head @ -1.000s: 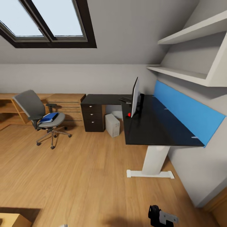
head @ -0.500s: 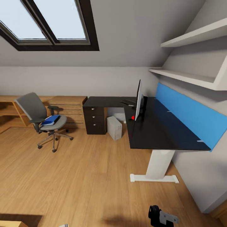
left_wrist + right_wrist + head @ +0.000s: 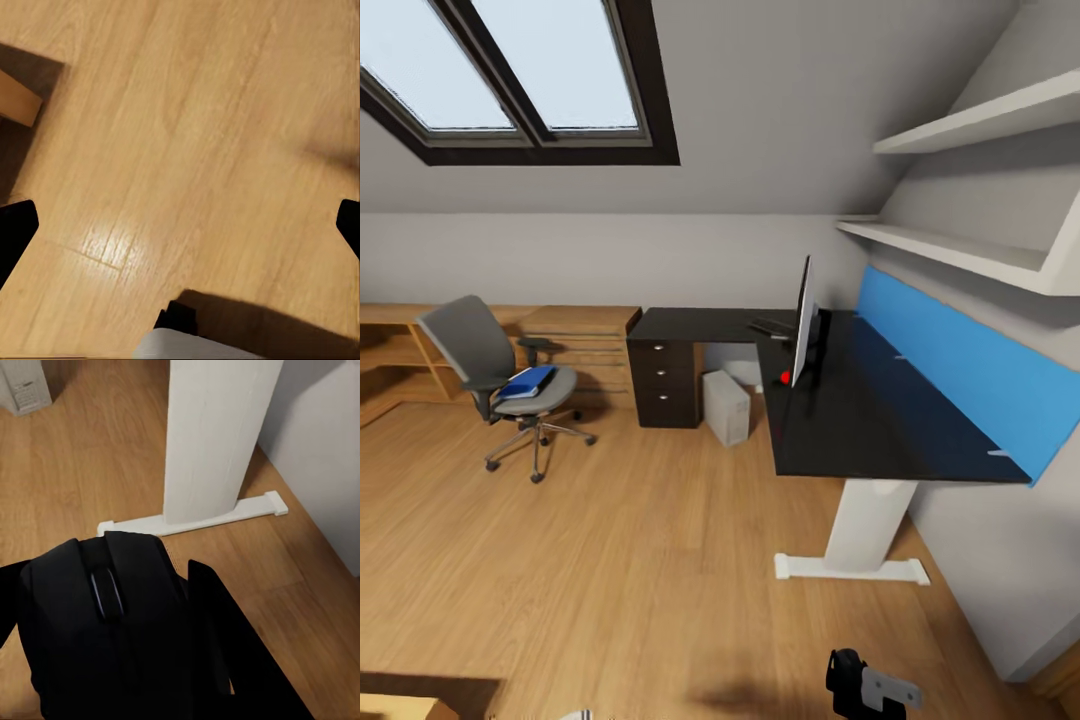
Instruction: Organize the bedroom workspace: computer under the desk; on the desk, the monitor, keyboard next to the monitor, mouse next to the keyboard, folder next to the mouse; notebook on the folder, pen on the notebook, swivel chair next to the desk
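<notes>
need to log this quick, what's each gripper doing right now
Left gripper: open, nothing between its fingers, wood floor below.
Right gripper: shut on the black mouse.

view: head cam is panning left/up, whole scene is sliding right
desk (image 3: pixel 860 400): is drifting right in frame w/ cam
swivel chair (image 3: pixel 500 375): is drifting right too
</notes>
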